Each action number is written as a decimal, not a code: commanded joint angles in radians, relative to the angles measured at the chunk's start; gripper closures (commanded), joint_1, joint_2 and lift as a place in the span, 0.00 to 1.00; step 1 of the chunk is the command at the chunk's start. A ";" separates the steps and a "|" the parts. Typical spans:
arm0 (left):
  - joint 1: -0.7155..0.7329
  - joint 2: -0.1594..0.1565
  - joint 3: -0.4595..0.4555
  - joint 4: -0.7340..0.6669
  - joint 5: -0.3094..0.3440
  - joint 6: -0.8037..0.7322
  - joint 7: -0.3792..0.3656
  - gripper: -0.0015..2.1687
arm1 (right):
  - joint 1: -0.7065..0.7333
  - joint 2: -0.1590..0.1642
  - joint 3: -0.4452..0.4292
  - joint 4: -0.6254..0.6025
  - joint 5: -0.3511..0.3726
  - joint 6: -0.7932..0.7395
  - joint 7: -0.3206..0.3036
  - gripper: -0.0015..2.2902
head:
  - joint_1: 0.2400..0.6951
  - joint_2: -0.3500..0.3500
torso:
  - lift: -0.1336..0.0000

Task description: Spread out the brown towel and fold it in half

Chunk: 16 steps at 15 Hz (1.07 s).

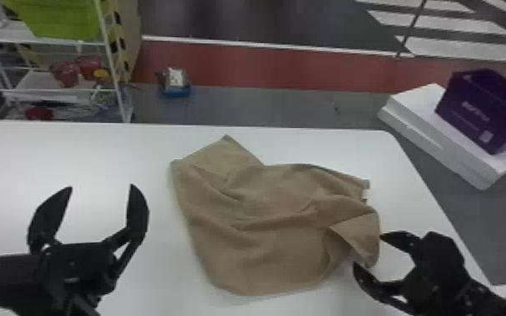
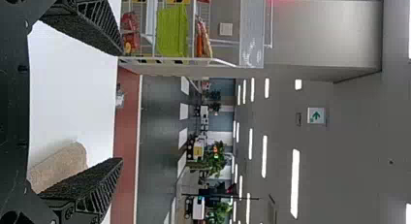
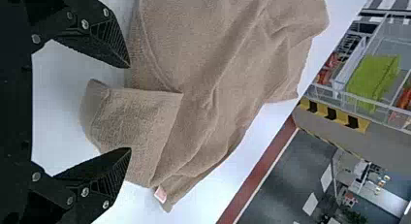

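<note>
The brown towel (image 1: 264,218) lies rumpled on the white table, with a flap folded over at its right corner. My left gripper (image 1: 101,189) is open over the table, left of the towel; in the left wrist view the left gripper (image 2: 121,107) has nothing between its fingers. My right gripper (image 1: 367,252) stands open at the towel's right corner. In the right wrist view the folded corner of the towel (image 3: 140,122) lies in front of the right gripper (image 3: 130,107), a small tag at the towel's far edge.
The white table (image 1: 75,147) has its far edge behind the towel. Beyond it stand a wire rack (image 1: 54,90) at the back left and a purple box (image 1: 483,109) on a white block (image 1: 416,105) at the right. A small blue item (image 1: 175,84) is on the floor.
</note>
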 commanded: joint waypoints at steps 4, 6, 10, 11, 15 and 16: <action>-0.004 0.000 -0.004 0.002 0.000 0.003 0.000 0.06 | -0.004 -0.026 0.025 -0.001 0.081 0.041 -0.027 0.14 | 1.00 0.23 | 0.08; -0.004 0.000 -0.003 0.002 0.000 0.003 0.000 0.06 | -0.016 -0.029 0.045 0.008 0.100 0.072 -0.042 0.15 | 1.00 0.22 | 0.08; -0.001 0.000 0.003 -0.001 0.000 0.000 0.000 0.06 | -0.032 -0.041 0.048 0.005 0.102 0.109 -0.055 0.74 | 1.00 0.21 | 0.08; -0.003 0.000 0.003 -0.001 0.000 0.000 0.000 0.06 | -0.027 -0.040 0.028 -0.003 0.079 0.066 -0.081 0.75 | 1.00 0.21 | 0.08; 0.005 0.003 0.006 0.000 -0.002 0.000 -0.006 0.06 | -0.064 -0.006 -0.138 -0.006 -0.114 0.017 -0.190 0.80 | 1.00 0.17 | 0.08; 0.006 0.005 0.006 0.000 -0.003 0.000 -0.011 0.06 | -0.079 0.003 -0.167 -0.015 -0.150 0.017 -0.184 0.80 | 1.00 0.15 | 0.08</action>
